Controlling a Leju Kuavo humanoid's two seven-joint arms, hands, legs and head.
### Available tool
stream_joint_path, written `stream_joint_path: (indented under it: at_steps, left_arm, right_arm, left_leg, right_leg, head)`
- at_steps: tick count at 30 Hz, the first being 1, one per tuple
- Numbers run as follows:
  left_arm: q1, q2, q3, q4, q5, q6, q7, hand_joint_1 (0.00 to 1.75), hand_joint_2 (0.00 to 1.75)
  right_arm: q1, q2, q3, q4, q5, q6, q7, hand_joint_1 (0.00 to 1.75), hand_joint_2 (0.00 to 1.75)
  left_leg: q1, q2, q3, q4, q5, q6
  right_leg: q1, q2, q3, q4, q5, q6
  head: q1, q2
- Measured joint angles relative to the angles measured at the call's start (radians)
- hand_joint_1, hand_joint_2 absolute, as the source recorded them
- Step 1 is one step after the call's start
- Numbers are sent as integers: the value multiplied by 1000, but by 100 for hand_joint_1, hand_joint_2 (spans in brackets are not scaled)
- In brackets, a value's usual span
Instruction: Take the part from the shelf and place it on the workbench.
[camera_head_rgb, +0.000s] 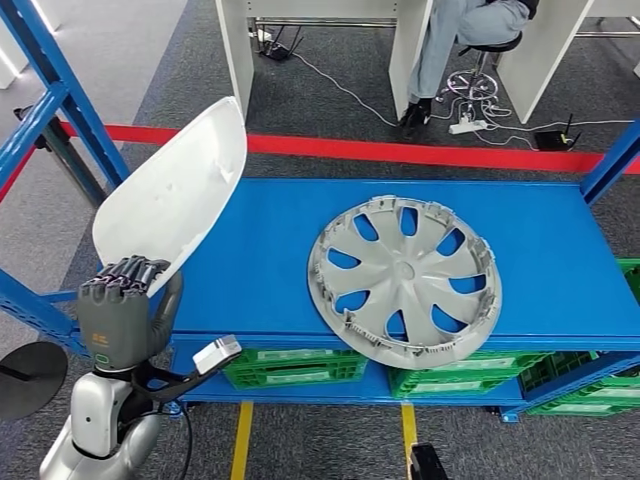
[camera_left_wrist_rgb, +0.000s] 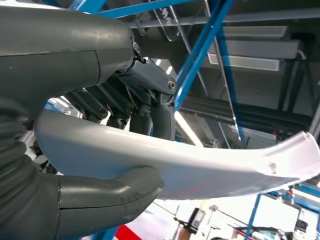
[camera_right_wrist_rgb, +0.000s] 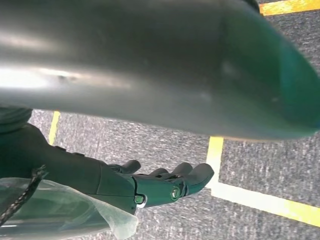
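My left hand (camera_head_rgb: 117, 305) grips a white curved shell part (camera_head_rgb: 173, 190) by its lower edge and holds it raised over the left end of the blue shelf (camera_head_rgb: 264, 270). In the left wrist view the thumb (camera_left_wrist_rgb: 113, 197) lies on one face of the white part (camera_left_wrist_rgb: 211, 170) and the fingers (camera_left_wrist_rgb: 151, 107) on the other. A grey wheel cover (camera_head_rgb: 405, 277) lies flat on the shelf to the right. My right hand (camera_right_wrist_rgb: 166, 185) hangs over the carpet with its fingers apart and nothing in it.
Blue shelf uprights (camera_head_rgb: 56, 85) stand at the left and far right. Green crates (camera_head_rgb: 302, 367) sit under the shelf. Beyond a red floor line (camera_head_rgb: 423, 152), a person (camera_head_rgb: 453, 45) sits at white desks. Yellow floor lines (camera_right_wrist_rgb: 215, 155) run below.
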Motion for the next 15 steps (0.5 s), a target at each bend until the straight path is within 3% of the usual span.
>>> stream_joint_path:
  at_steps: [3, 5, 8, 10, 12, 13, 14, 15]
  left_arm:
    - [0, 0, 0, 1, 0, 0, 1, 169, 175]
    - [-1, 0, 0, 1, 0, -1, 3, 169, 175]
    - [-1, 1, 0, 1, 0, -1, 4, 169, 175]
    - [-1, 1, 0, 1, 0, -1, 4, 169, 175]
    - [0, 1, 0, 1, 0, -1, 4, 169, 175]
    - [0, 1, 0, 2, 0, -1, 4, 169, 175]
    - [1, 1, 0, 2, 1, -1, 4, 169, 175]
    - [1, 1, 0, 3, 1, -2, 4, 169, 175]
  right_arm:
    - [-1, 0, -4, 0, 0, 0, -1, 0, 0]
    - [-3, 1, -8, 0, 0, 0, -1, 0, 0]
    - [-2, 1, -11, 0, 0, 2, -2, 0, 0]
    - [-3, 1, -12, 0, 0, 3, -2, 0, 0]
    - [-3, 2, -14, 0, 0, 5, -2, 0, 0]
    - [-3, 2, -14, 0, 0, 6, -2, 0, 0]
    - [-2, 2, -15, 0, 0, 6, -2, 0, 0]
    - [-2, 2, -16, 0, 0, 7, -2, 0, 0]
  left_leg:
    - [3, 3, -6, 12, -2, -13]
    - [1, 3, -12, 21, 1, -27]
    - [4, 1, -20, 29, 1, -46]
    - [7, -4, -41, 81, -53, -57]
    - [8, -9, -81, 204, -139, -64]
    - [8, -9, -97, 264, -169, -65]
    - [8, -9, -101, 300, -180, -63]
    - [8, -9, -87, 299, -169, -60]
  right_leg:
    - [-4, -11, 116, -195, 79, 5]
    - [-1, -12, 151, -254, 86, -1]
    - [0, -7, 140, -254, 95, -23]
    - [-1, -7, 125, -256, 108, -43]
    - [1, -7, 106, -255, 122, -55]
    - [4, -7, 95, -254, 130, -58]
    - [7, -7, 85, -254, 137, -59]
    - [10, -6, 75, -253, 144, -59]
  head:
    - [1, 0]
    - [1, 0]
    - [1, 0]
    - [-1, 0]
    - [-4, 0]
    - [-5, 0]
    - [-5, 0]
    - [-5, 0]
